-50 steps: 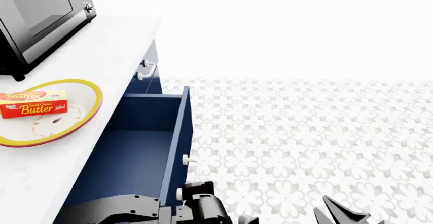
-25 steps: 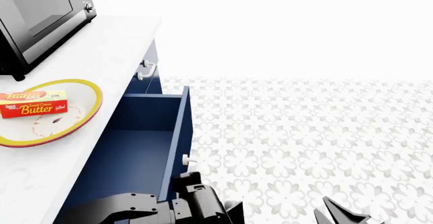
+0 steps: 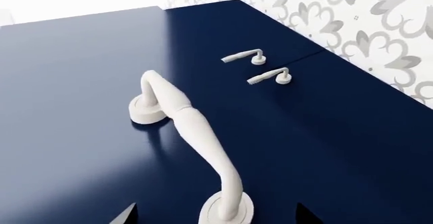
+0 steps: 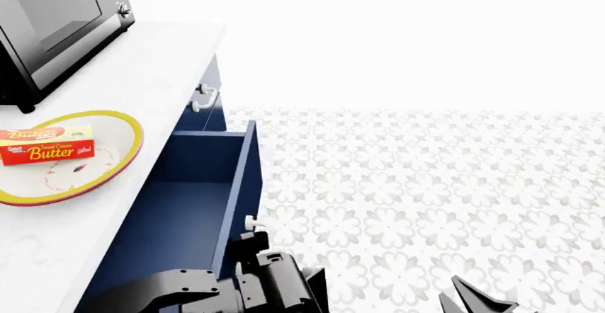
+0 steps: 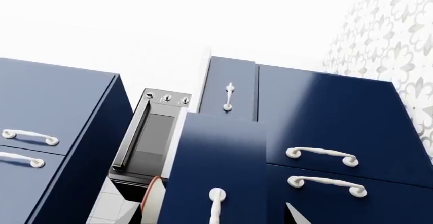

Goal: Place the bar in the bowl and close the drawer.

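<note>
Drawer (image 4: 203,207) open | left hand (image 4: 283,288) at handle (image 3: 192,133) — bar (image 4: 45,145) in bowl (image 4: 118,125)

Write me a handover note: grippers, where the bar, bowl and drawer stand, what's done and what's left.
Left gripper: at the drawer front by the handle, holding nothing; open or shut not clear.
Right gripper: low over the floor, only finger tips in view, nothing between them.
Bar: lies in the bowl on the counter, by the oven. Done.
Drawer: partly open, and further in than a second ago.
Left: keep pushing the drawer front until flush with the cabinet.
</note>
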### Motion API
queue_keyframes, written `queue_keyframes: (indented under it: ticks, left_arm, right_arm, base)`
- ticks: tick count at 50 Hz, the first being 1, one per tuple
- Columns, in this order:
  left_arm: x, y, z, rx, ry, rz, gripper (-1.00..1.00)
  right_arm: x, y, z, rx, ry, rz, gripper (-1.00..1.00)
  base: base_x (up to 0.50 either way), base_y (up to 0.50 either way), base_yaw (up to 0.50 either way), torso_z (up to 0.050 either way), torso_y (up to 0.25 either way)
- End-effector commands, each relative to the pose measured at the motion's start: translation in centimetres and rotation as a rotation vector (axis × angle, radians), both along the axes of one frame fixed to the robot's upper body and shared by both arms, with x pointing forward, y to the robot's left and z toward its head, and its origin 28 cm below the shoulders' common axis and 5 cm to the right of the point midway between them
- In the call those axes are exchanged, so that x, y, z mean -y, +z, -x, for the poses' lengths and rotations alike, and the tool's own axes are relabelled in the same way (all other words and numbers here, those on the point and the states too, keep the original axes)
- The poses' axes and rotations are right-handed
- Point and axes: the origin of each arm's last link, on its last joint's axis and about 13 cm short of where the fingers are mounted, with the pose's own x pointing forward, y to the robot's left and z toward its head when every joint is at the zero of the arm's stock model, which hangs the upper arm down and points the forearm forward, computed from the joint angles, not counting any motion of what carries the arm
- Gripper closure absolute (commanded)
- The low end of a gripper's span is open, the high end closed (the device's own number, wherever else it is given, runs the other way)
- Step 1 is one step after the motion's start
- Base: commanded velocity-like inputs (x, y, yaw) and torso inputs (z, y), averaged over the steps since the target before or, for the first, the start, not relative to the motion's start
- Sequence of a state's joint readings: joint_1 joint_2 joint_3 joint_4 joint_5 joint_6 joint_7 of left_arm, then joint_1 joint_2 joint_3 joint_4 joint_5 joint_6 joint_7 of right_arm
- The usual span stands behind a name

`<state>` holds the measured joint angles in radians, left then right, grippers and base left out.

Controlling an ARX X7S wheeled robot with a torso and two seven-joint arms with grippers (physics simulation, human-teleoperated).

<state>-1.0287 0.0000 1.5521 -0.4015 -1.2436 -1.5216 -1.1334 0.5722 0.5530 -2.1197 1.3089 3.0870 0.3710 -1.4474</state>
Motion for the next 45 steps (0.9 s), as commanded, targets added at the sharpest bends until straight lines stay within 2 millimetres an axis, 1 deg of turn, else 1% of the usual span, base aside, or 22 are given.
queue_keyframes:
  ticks: [1,6,15,19,28,34,45]
  left_arm:
    - [-0.7,-0.4,-1.4,-0.029,0.061,0.014,-1.0]
    - [-1.3,-0.7,-1.9,-0.06,0.082,0.039,-1.0]
    - [-2.6,-1.2,-2.1,-0.121,0.104,0.1,-1.0]
    - [-3.1,-1.7,-2.2,-0.126,0.123,0.089,-1.0]
    - [-4.2,-2.0,-2.5,-0.122,0.173,0.054,-1.0]
    - [-4.5,-2.2,-2.5,-0.134,0.194,0.058,-1.0]
    - [-5.6,-3.2,-2.5,-0.157,0.246,0.046,-1.0]
  right_arm:
    - [0.0,-0.1,0.1,0.0,0.0,0.0,-1.0]
    - [0.0,-0.2,0.2,0.0,-0.002,0.0,-1.0]
    - [-0.1,-0.2,0.2,-0.002,-0.001,0.002,-1.0]
    - [-0.1,-0.1,0.1,-0.001,0.0,0.003,-1.0]
    - [-0.1,-0.1,0.1,0.003,0.002,0.005,-1.0]
    - [-0.1,-0.2,0.1,0.006,0.003,0.007,-1.0]
    - [-0.1,-0.2,0.1,0.005,0.004,0.008,-1.0]
  base:
    - [0.0,0.0,0.0,0.0,0.0]
    - [0.0,0.0,0.0,0.0,0.0]
    - [0.0,0.0,0.0,0.0,0.0]
    - [0.0,0.0,0.0,0.0,0.0]
    - [0.0,0.0,0.0,0.0,0.0]
    - [0.0,0.0,0.0,0.0,0.0]
    - [0.0,0.0,0.0,0.0,0.0]
